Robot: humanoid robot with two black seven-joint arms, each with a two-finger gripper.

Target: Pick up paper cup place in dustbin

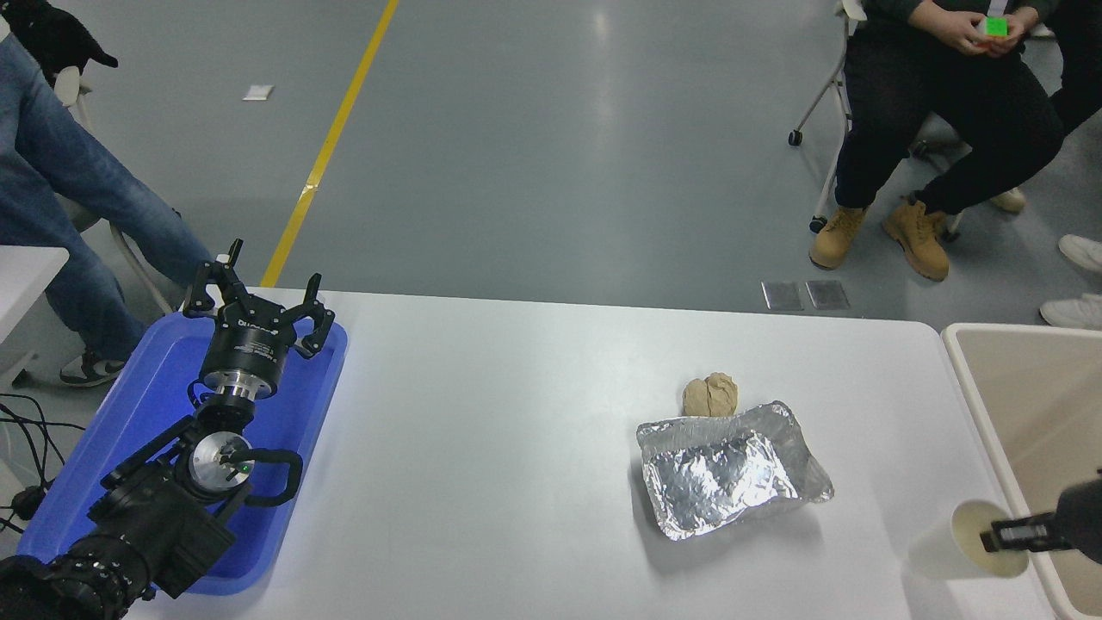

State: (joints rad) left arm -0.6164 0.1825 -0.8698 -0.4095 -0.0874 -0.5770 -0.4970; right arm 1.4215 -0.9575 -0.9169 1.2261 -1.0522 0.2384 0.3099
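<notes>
The small cream-white paper cup point(968, 538) is at the table's right edge, tilted on its side with its pale mouth facing right. My right gripper point(1007, 539) comes in from the right edge and is shut on the cup's rim, holding it above the table. The beige dustbin point(964, 366) with its thick cream rim stands just to the right of the cup, beside the table. My left gripper point(258, 301) is open and parked over the blue tray at the left.
A crinkled silver foil tray point(732, 469) lies right of centre, with a crumpled tan paper ball point(710, 394) behind it. A shallow blue tray point(112, 430) sits at the left edge. People sit beyond the table's far side.
</notes>
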